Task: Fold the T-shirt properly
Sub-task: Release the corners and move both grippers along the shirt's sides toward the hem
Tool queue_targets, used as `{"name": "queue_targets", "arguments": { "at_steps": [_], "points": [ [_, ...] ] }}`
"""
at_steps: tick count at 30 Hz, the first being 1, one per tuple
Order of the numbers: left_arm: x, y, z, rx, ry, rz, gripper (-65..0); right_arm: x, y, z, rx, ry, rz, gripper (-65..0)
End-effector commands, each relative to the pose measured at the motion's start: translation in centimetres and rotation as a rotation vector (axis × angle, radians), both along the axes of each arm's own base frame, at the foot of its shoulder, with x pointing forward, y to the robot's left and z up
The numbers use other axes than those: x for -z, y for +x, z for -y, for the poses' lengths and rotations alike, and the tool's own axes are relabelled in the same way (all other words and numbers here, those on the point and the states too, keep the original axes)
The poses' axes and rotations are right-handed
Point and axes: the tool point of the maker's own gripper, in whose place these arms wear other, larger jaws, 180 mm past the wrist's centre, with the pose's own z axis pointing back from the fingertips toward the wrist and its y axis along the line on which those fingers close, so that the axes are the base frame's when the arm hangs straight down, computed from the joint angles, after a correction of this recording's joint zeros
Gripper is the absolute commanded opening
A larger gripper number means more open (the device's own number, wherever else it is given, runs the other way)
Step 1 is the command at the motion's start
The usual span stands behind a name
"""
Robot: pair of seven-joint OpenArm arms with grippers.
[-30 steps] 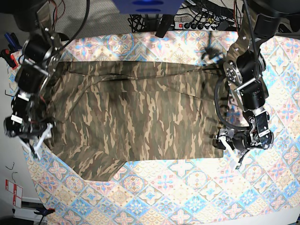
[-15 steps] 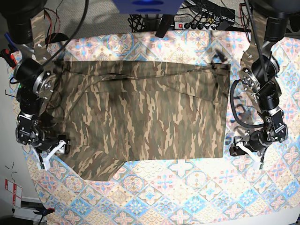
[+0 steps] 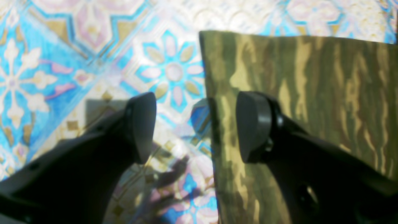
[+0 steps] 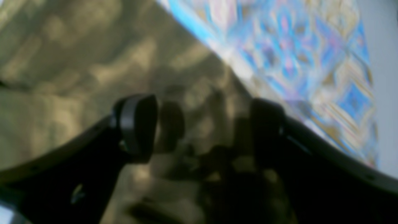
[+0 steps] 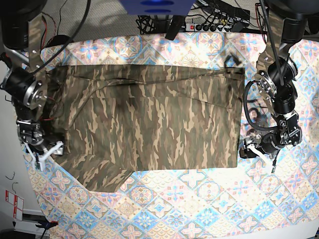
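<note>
The camouflage T-shirt (image 5: 149,119) lies spread flat on the patterned tablecloth (image 5: 199,199), with a sleeve at the lower left. My left gripper (image 5: 244,152) is at the shirt's lower right corner. In the left wrist view it (image 3: 197,127) is open, with one finger (image 3: 252,126) over the shirt (image 3: 311,93) and the other over the tablecloth. My right gripper (image 5: 46,154) is at the shirt's left edge by the sleeve. In the blurred right wrist view it (image 4: 202,130) is open above camouflage cloth (image 4: 77,62). Neither gripper holds anything.
A power strip with cables (image 5: 214,25) and a blue object (image 5: 154,6) lie beyond the table's far edge. The table's left edge runs close to my right arm, with a red-and-white tag (image 5: 14,201) on the floor beyond it.
Half a second ago my left gripper was a little farther out, and my right a little farther in and higher. My left has moved back in to the shirt's edge, my right outward to the left edge. The shirt has not moved.
</note>
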Motion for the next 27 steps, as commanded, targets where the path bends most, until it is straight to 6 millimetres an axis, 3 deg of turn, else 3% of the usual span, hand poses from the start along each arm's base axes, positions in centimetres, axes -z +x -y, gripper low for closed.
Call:
{"name": "queue_targets", "arguments": {
  "at_steps": [1, 7, 13, 16, 19, 22, 24, 27],
  "points": [
    [-2.3, 1.8, -0.9, -0.013, 0.006, 0.068, -25.7, -2.0, 0.9, 2.1, 0.029, -0.028, 0.064, -18.6],
    [-1.3, 0.8, -1.0, -0.015, 0.010, 0.045, -25.7, 1.6, -2.8, 2.0, 0.028, -0.026, -0.013, -18.6],
    [-1.2, 0.7, -0.9, -0.014, 0.008, 0.044, -25.7, 2.1, -3.1, 1.4, 0.032, -0.009, -0.023, -18.6],
    [-1.2, 0.7, -1.0, -0.014, 0.011, 0.043, -25.7, 3.5, -2.6, -2.4, -0.022, 0.032, -0.038, -18.6],
    [-1.2, 0.8, -0.9, -0.013, 0.010, 0.043, -25.7, 5.8, -4.5, -5.9, -0.093, 0.115, -0.117, -18.9],
    [-1.2, 0.8, -0.8, -0.012, 0.008, 0.043, -25.7, 6.7, -4.6, -10.5, -0.173, 0.200, -0.160, -21.1],
    [-1.2, 0.8, -0.7, -0.012, 0.007, 0.046, -25.7, 6.9, -4.5, -11.8, -0.187, 0.214, -0.164, -25.4],
    [-1.2, 0.8, -0.7, -0.011, 0.007, 0.045, -25.7, 7.0, -4.6, -12.1, -0.190, 0.218, -0.167, -33.7]
  ]
}}
